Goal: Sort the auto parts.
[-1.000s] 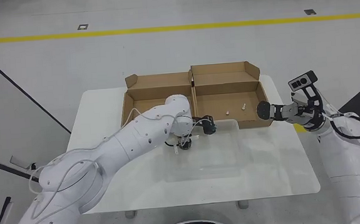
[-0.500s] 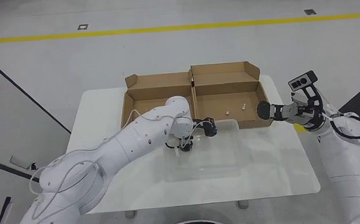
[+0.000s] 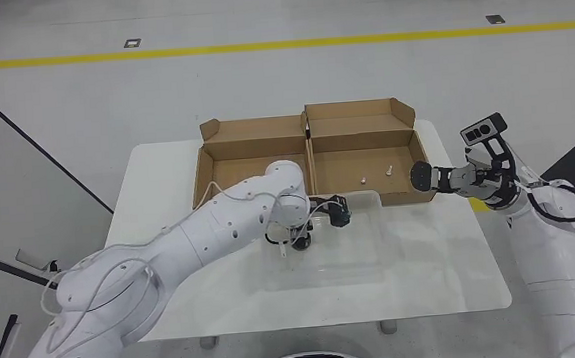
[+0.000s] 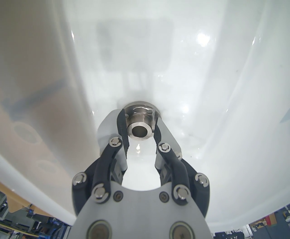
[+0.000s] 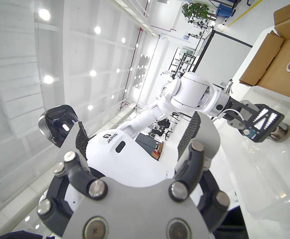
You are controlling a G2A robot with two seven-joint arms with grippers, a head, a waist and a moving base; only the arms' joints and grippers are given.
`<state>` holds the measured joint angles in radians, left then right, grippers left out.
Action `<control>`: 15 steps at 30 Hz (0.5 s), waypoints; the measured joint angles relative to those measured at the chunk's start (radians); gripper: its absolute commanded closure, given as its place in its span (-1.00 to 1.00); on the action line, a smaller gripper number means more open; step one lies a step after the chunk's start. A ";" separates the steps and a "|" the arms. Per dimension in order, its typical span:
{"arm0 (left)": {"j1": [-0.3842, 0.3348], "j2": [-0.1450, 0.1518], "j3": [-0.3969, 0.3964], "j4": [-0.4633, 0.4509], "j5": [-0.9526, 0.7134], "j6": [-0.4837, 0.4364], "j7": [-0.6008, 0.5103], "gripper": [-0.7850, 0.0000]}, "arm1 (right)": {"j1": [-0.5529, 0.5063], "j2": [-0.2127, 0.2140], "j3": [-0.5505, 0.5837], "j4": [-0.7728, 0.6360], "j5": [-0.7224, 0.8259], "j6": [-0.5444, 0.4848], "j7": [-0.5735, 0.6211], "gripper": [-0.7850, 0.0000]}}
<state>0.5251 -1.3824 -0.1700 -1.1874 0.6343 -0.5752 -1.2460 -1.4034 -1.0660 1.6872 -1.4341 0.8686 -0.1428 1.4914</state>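
Note:
My left gripper is part open around a small metal flanged bushing, with a finger on either side just above the floor of a clear plastic tray. From above, this gripper sits over the left part of the tray's inside, next to the cardboard boxes. My right gripper is open and holds nothing. It hangs by the right end of the right box, where the top view shows it. Farther off in the right wrist view are the left gripper and the bushing.
Two open cardboard boxes stand side by side at the table's far edge, the left one bare, the right one holding two small pale parts. The white table has free room left and right of the tray.
My left gripper has shifted a little toward the near side and right, away from the boxes and further over the tray. The right arm has stayed still.

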 measured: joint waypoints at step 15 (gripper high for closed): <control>-0.001 0.024 0.000 -0.024 -0.049 0.030 -0.030 0.23 | 0.000 0.000 0.000 0.000 0.000 0.000 0.000 -1.00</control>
<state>0.5242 -1.3585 -0.1700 -1.2112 0.5852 -0.5448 -1.2763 -1.4034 -1.0660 1.6872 -1.4341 0.8686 -0.1428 1.4914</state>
